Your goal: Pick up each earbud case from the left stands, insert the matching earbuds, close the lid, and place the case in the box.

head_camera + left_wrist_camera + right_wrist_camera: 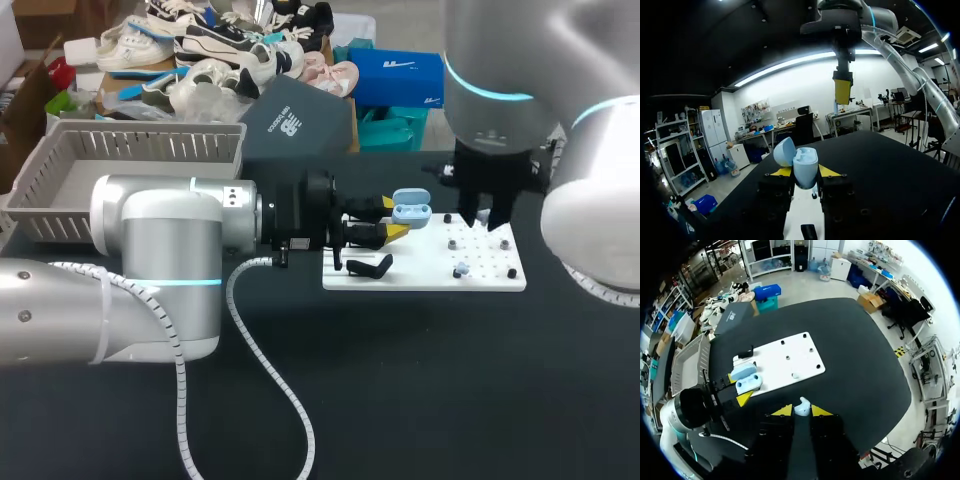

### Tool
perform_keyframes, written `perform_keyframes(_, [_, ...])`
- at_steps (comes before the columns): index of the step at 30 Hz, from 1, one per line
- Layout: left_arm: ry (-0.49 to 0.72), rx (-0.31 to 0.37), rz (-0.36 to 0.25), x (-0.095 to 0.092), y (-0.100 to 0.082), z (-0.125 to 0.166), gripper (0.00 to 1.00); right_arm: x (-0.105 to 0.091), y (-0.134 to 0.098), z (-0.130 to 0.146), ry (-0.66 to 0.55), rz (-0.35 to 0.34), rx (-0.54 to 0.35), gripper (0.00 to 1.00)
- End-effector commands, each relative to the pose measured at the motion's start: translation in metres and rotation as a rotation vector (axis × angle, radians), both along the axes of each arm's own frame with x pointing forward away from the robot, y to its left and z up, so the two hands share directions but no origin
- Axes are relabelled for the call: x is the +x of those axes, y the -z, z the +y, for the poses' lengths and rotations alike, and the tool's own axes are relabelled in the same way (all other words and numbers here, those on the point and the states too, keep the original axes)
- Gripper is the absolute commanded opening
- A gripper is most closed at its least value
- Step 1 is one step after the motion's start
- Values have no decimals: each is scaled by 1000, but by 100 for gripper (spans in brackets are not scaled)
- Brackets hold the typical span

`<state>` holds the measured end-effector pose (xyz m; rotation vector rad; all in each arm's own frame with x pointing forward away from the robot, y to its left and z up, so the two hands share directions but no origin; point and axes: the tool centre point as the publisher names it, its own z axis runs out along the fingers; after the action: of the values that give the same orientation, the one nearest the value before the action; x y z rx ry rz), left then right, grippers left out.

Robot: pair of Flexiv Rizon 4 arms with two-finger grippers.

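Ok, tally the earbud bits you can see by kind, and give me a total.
earbud case: 1, lid open, in the left pincer
earbuds: 2, the held earbud in the right pincer and the loose earbud on the white board
Total: 3

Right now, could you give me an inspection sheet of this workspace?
Surface: black table bearing a white drilled board.
Job's things: open light blue earbud case; small pale earbud; second earbud on the board; black stand; grey slatted basket.
Clutter: dark grey box at the far edge.
Grippers: left gripper shut on the case; right gripper shut on the pale earbud.
Cables: white coiled hose on the left arm.
Surroundings: piled sneakers and boxes behind the table; lab shelves, desks and chairs further back.
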<state>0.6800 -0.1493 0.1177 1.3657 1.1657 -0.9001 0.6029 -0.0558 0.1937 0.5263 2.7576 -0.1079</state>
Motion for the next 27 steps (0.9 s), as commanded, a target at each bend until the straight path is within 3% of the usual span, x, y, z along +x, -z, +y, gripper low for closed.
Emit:
perform_keyframes(1, [-1, -3, -2, 0, 1, 0, 0, 9, -4, 12, 28, 23, -63, 0])
perform_keyframes(18, [-1, -3, -2, 0, 1, 0, 0, 15, 8, 35, 56, -44, 43, 0])
perform_keyframes(27, [-1, -3, -2, 0, 1, 0, 0, 30, 16, 42, 50, -53, 72, 0])
